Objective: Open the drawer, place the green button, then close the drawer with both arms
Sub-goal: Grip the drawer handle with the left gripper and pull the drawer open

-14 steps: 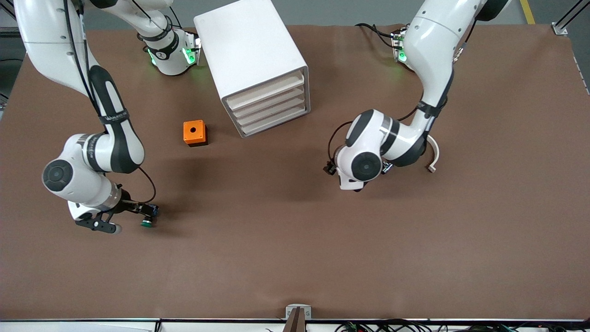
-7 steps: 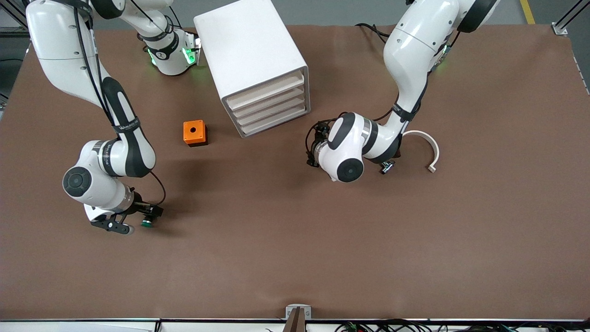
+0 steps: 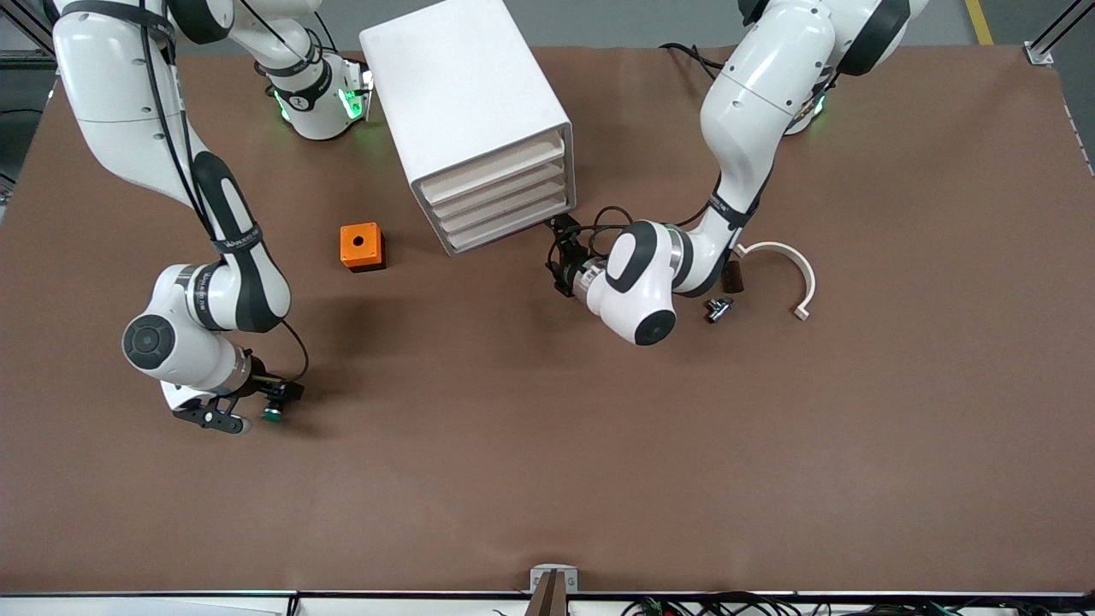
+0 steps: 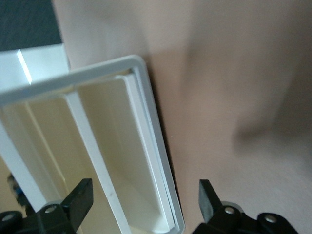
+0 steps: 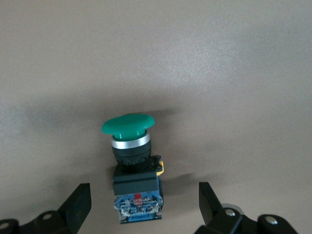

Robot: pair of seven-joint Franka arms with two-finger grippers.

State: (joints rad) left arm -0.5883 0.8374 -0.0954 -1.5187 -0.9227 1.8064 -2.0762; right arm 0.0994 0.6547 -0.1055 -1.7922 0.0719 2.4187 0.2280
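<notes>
Brown tabletop [image 3: 530, 445] carries the white cabinet [image 3: 466, 103] near the robots' bases, all four drawers apparently shut. The left gripper [image 3: 560, 257] hangs low at about four o'clock from the cabinet's front corner, jaws apart, facing the drawer [image 4: 141, 195] fronts. The right gripper [image 5: 141, 214] sits low toward the right arm's end, jaws apart around the green-capped button [image 5: 130, 156], which seems to lie on the table.

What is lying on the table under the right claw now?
The button lies on its side on the table under the open right claw, between the fingers, green cap outward. The claw covers its black body in the front view.
</notes>
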